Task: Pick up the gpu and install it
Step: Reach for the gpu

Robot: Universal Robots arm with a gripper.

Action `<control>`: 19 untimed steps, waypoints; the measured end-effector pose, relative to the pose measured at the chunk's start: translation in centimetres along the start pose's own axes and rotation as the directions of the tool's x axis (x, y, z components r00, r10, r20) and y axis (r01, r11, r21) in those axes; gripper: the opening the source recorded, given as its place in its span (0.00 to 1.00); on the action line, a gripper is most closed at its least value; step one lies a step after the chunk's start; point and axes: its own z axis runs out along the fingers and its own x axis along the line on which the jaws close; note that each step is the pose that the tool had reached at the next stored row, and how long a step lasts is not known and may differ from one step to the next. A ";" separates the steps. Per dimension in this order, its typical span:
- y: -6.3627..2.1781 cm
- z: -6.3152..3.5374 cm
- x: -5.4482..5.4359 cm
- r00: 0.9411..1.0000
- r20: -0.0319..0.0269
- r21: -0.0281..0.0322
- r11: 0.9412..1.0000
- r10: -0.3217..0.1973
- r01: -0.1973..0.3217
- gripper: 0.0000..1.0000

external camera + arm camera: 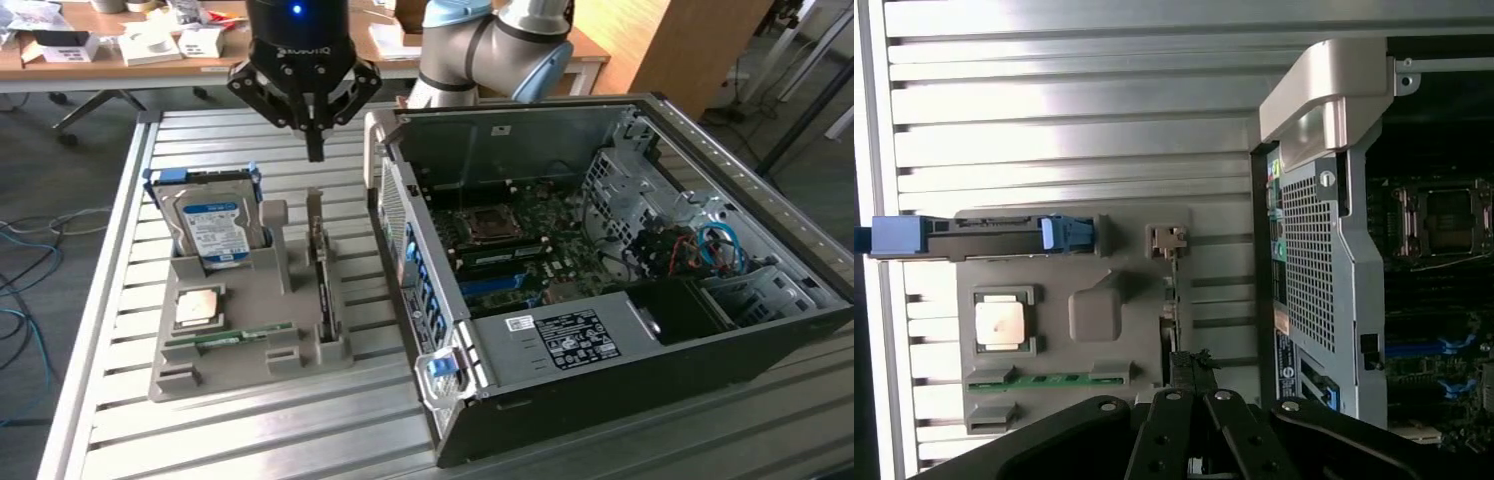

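The gpu [322, 275] is a thin dark card standing on its edge in a slot of the grey holder tray [180, 375], on the side nearest the computer case. My gripper [315, 150] hangs above the far end of the card, well clear of it, fingers shut together to a point with nothing between them. In the wrist view the gpu [1171, 290] shows edge-on as a narrow strip running up from my shut gripper [1191, 372].
The tray also holds a hard drive with a blue-white label [214, 228], a CPU [200, 305] and a green RAM stick [234, 335]. The open computer case [601, 260] lies at the exterior view's right on the slatted metal table [240, 440]. A cluttered desk [134, 45] stands behind.
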 end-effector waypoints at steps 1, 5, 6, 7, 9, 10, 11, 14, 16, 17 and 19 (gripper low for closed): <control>-0.01 0.00 0.1 1.000 0.000 0.000 1.000 0.000 0.000 0.11; -0.01 0.00 0.1 1.000 0.000 0.000 1.000 0.000 0.000 0.11; -0.01 0.00 0.2 1.000 0.000 0.000 1.000 0.000 0.000 0.11; -0.01 0.00 0.2 1.000 0.000 0.000 1.000 0.000 0.000 0.11; -0.02 0.00 0.2 1.000 0.000 0.000 1.000 0.000 0.000 0.11; -0.07 -0.01 0.2 1.000 0.000 0.000 1.000 0.000 0.000 0.11; -0.13 -0.01 0.2 1.000 0.000 0.000 1.000 0.000 0.000 0.11; -0.48 -0.02 0.1 1.000 0.000 0.000 1.000 0.000 0.000 0.11; -0.75 -0.03 0.1 1.000 0.000 0.000 1.000 0.000 0.000 0.11; -0.90 -0.03 0.1 1.000 0.000 0.000 1.000 0.000 0.000 0.11; -1.21 -0.05 0.1 1.000 0.000 0.000 1.000 0.000 0.000 0.11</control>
